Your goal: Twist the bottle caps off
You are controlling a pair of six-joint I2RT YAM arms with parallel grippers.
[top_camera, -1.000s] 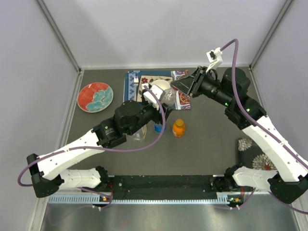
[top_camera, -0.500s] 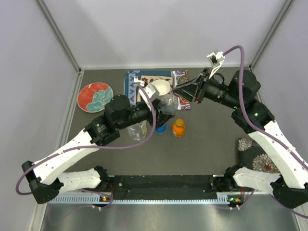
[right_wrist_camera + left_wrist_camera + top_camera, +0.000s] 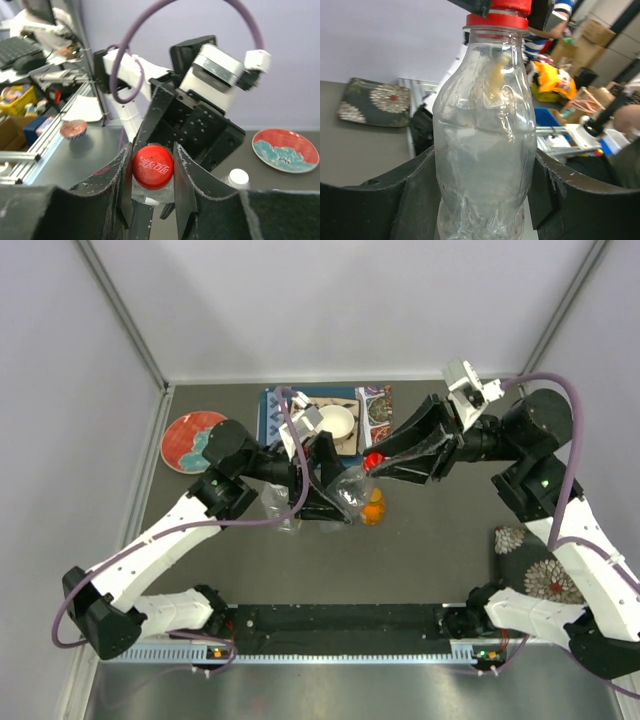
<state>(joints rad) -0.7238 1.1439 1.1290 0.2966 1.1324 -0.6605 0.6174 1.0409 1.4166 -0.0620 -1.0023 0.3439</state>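
My left gripper (image 3: 335,495) is shut on the slim clear bottle (image 3: 485,135) and holds it off the table, neck tilted toward the right arm. Its fingers (image 3: 415,195) press the bottle's lower body on both sides. The red cap (image 3: 372,459) sits on the neck. My right gripper (image 3: 153,160) is shut on the red cap (image 3: 153,166), one finger on each side. The squat orange bottle (image 3: 372,506) with its orange cap stands just below. The wide clear bottle (image 3: 278,512) stands by the left arm, and its white cap (image 3: 238,177) shows. The blue bottle is hidden.
A white bowl (image 3: 335,422) sits on patterned mats (image 3: 285,412) at the back. A red plate (image 3: 190,440) lies at the back left, and it also shows in the right wrist view (image 3: 286,150). A floral cloth (image 3: 530,558) lies at the right front.
My left gripper has lifted the slim bottle and tilted it to the right. My right gripper has come up and toward the front onto the red cap.
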